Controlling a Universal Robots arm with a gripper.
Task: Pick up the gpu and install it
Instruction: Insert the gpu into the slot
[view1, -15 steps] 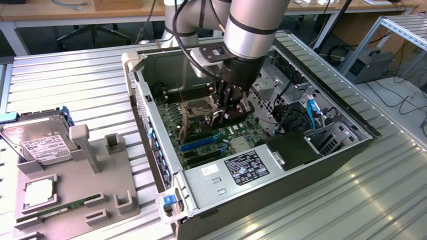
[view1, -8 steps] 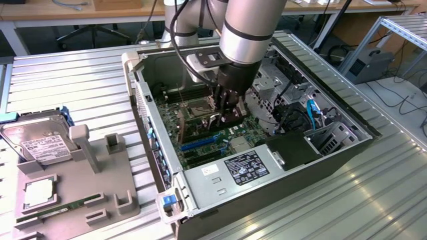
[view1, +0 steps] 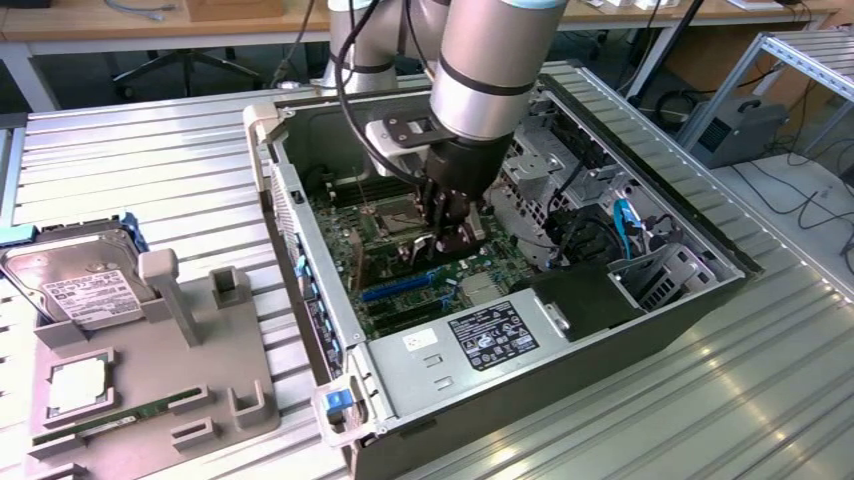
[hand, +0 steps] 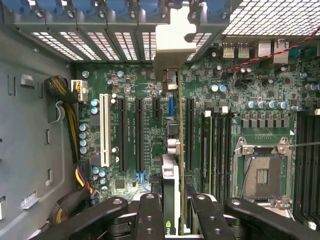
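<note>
Firmly, end effector (hand: 177, 212) pinches the gpu (hand: 171, 172).

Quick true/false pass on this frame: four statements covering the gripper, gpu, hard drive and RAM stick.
1. The gripper is shut on the gpu inside the open case. True.
2. The hard drive is mounted in the case. False: it sits on the gray fixture outside the case, at the exterior view's left.
3. A RAM stick lies on the fixture. True.
4. The gpu lies flat on the motherboard. False: it is held on edge, over the expansion slots.
</note>
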